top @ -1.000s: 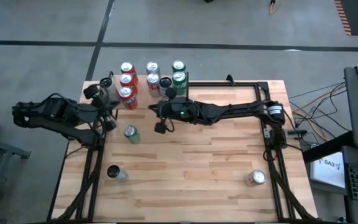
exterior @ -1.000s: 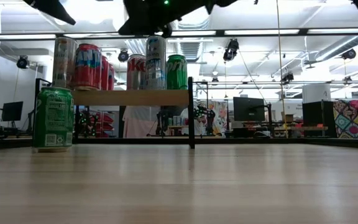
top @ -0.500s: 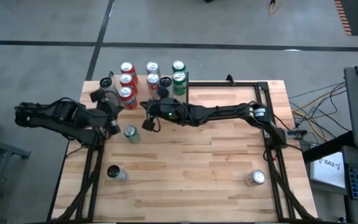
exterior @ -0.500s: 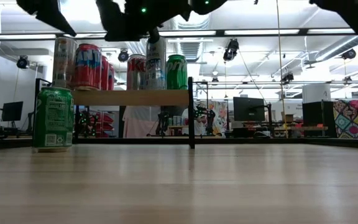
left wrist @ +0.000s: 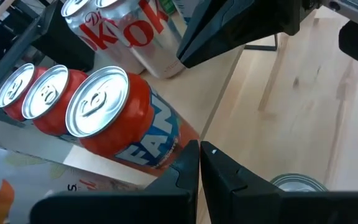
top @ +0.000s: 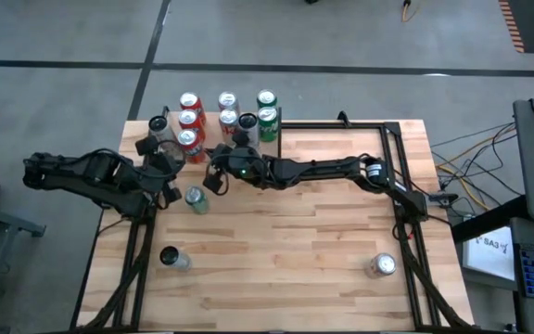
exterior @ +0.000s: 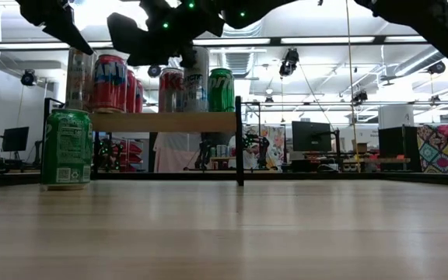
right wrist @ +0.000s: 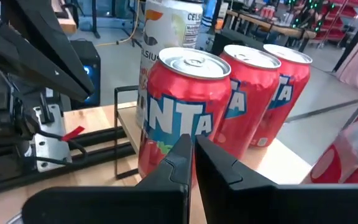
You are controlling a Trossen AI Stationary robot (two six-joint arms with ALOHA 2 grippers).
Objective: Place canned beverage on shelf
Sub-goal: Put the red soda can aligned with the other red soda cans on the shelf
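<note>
The shelf stands at the table's far left and carries red Fanta cans, silver cans, green cans and a tall white can. A green can stands upright on the tabletop in front of the shelf. My left gripper is shut and hovers above this green can, beside the nearest red can. My right gripper is shut, held level, and points at that same red can from the right. I see neither gripper touching a can.
A dark-topped can stands near the table's front left. A silver can stands at the front right. Black frame rails run along the table's sides. The middle of the tabletop is bare wood.
My right gripper has reached toward the table's left edge, rolling a little, and now sits close to the nearest red can on the shelf. My left gripper has sunk slightly beside the shelf. Both have stayed shut. No can has moved.
</note>
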